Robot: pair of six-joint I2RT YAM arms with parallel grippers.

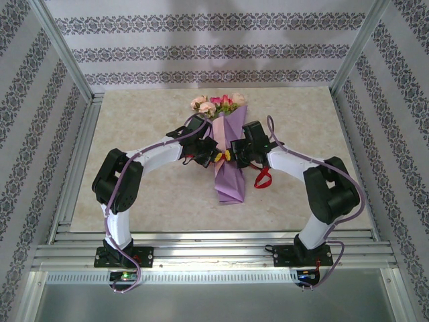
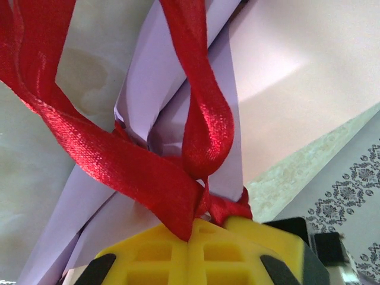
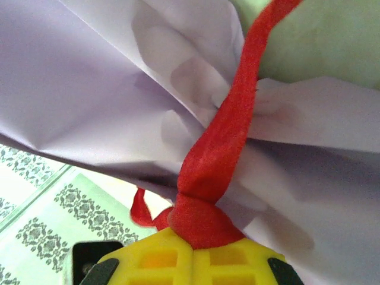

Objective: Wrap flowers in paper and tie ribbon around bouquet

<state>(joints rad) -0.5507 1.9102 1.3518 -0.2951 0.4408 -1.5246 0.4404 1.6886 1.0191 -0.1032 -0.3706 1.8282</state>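
Pinching the ribbon [image 2: 136, 172] either side of the bouquet [image 1: 231, 182], left gripper [image 2: 191, 240] and right gripper [image 3: 193, 249] are each clamped on it. Opposed holds evidently serve to cinch it tight.

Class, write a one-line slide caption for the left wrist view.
The left gripper, shut on the red ribbon looped over the bouquet's purple paper.

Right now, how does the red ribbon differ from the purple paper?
The ribbon is bright red; the paper is lilac. The ribbon is a narrow shiny strip, the paper a broad matte sheet. The ribbon runs across the paper, which is folded into a long cone. Both are thin.
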